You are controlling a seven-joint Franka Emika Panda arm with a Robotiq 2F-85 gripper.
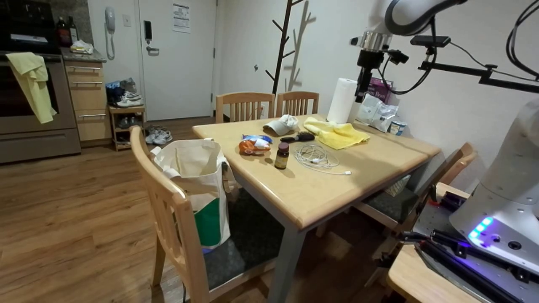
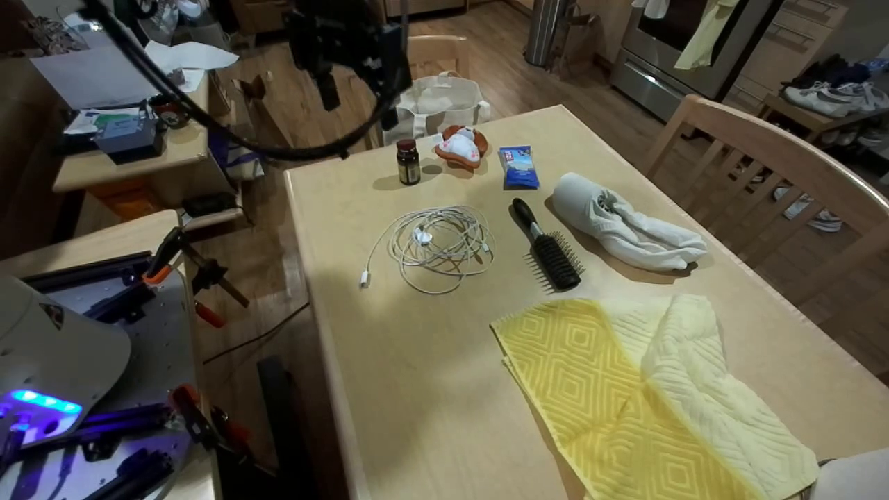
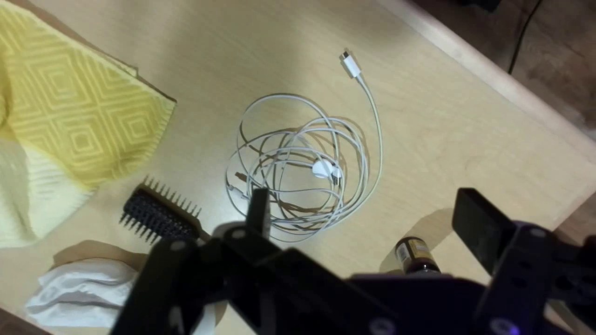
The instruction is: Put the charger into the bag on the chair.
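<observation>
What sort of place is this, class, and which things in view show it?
Probably a home's kitchen and dining area: there is an oven, a wooden dining table, and a shoe rack near the door.

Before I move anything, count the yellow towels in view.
2: one yellow towel lies rumpled on the table, and a paler yellow towel hangs on the oven door. Others may be hidden.

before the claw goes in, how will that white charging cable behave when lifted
The white charging cable will probably flop, given its thin, loose loops. Crossing strands may snag each other. The connector lying outside the loops could dangle.
</observation>
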